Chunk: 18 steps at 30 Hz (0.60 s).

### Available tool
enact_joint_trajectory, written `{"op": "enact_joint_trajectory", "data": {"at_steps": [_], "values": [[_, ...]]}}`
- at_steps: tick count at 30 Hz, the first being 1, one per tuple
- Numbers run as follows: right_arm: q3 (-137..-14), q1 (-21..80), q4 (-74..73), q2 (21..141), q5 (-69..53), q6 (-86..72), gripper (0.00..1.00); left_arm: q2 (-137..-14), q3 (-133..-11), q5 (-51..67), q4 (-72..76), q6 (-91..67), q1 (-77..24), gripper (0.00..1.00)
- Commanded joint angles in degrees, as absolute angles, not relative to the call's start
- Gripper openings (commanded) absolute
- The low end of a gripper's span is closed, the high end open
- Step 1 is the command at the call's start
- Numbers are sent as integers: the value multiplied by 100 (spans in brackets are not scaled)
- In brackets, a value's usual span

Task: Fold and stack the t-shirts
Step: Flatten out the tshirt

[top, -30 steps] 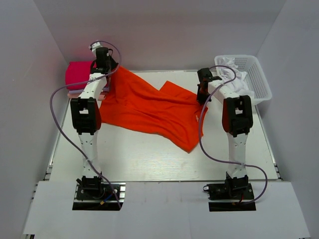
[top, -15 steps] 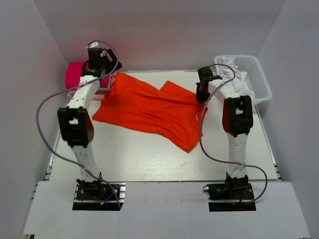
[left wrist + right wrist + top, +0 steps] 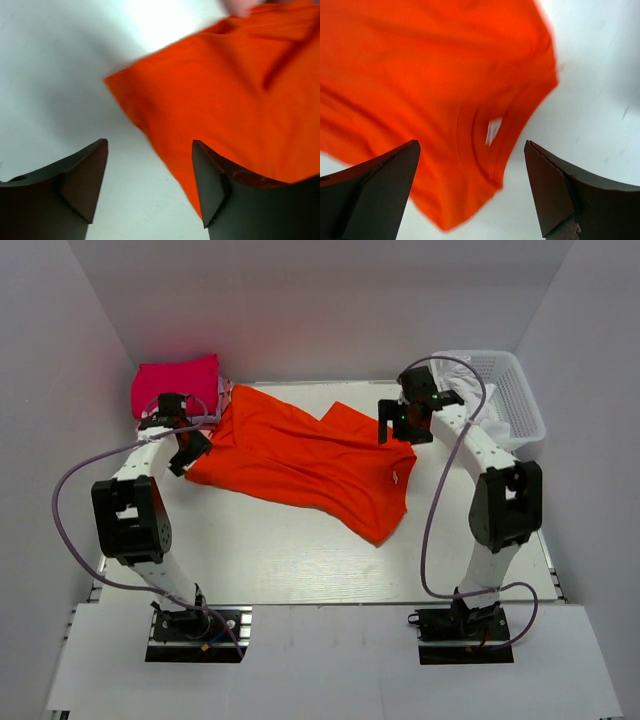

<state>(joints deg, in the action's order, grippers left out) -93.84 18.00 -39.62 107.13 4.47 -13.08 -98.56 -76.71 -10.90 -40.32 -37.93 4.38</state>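
A: From above, where is everything?

B: The orange shirt (image 3: 305, 460) lies spread and rumpled across the back half of the bench (image 3: 280, 560), its long side slanting from back left to front right. A folded pink shirt (image 3: 175, 383) sits in the back left corner, with a strip of paler cloth showing at its right edge. The orange shirt's far corner is just beside it.

A: And the arms?

B: The left hand (image 3: 190, 452) hovers at the orange shirt's left edge. The right hand (image 3: 402, 430) is over its right edge, near a white basket (image 3: 525, 410) with white cloth (image 3: 470, 390) inside.

A: Any writing or brand?

B: Only a small white tag (image 3: 397, 478) near the shirt's right end. It's too small to read.

A: What about the left wrist camera?

B: Its two dark fingers (image 3: 82, 185) stand well apart with nothing between them. Below are bare bench and a corner of the orange shirt. The right-hand finger overlaps the cloth's edge in the picture, but I can't tell if it touches. There's a pink blur at the top.

A: And the right wrist camera?

B: That hand is spread wide too and holds nothing. Under it is the neck end of the orange shirt, with the collar seam curving round the white tag. The picture is blurred and no letters can be made out.
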Motion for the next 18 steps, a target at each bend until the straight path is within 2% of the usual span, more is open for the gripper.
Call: {"op": "enact_joint_trajectory", "data": {"at_steps": [1,2,9,17,18], "values": [[-8650,1960,-4482,10127,273,-1406,90,-9782,-7498,-748,-3973,-3990,694,76],[-8170,1995,-4474,10021,159,-1493,90,-9843,-7427,-747,-3903,-3938,755,76],[-6901,2373,-4438,9176,-334,-1608,90,-10282,-7435,-405,-3507,-3771,914,72],[-6487,2751,-4438,8965,-439,-1784,90,-10854,-7708,-360,-3278,-3656,967,70],[-6469,2786,-4438,8956,-466,-1810,90,-10994,-7708,-360,-3339,-3656,967,68]]}}
